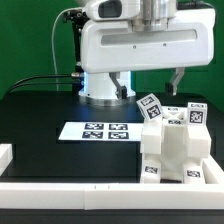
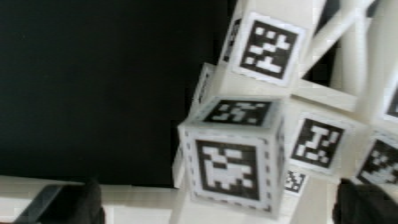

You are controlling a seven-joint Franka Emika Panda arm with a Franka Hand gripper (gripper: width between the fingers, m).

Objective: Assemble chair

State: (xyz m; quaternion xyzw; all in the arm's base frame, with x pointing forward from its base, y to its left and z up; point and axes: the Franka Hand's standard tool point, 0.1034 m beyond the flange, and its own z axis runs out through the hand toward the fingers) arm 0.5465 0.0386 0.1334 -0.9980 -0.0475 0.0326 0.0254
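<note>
White blocky plastic pieces carrying black-and-white square tags stand joined as a partly built chair on the black surface, toward the exterior view's right and close to the front. The structure shows chunky upright blocks and flat panels stacked together, with several tagged tops tilted at different angles and more tags on the faces turned to the camera. It sits against the white border rail that runs along the front edge of the surface and turns up at the exterior view's left. Just beside the chair, toward the exterior view's left, the thin flat white marker board lies flat with its four printed tags. Above all this hangs the robot's big white arm body, and the dark two-finger hand reaches down over the chair, its fingers spread apart with nothing between them, clear of the topmost tagged blocks. The wrist view looks closely at the chair: a tall white block with a tag on its top face and another on its side, more tagged blocks behind it, black surface beside it, and two dark blurred fingertips low in the frame, separated and touching nothing. A green backdrop stands behind the scene.
</note>
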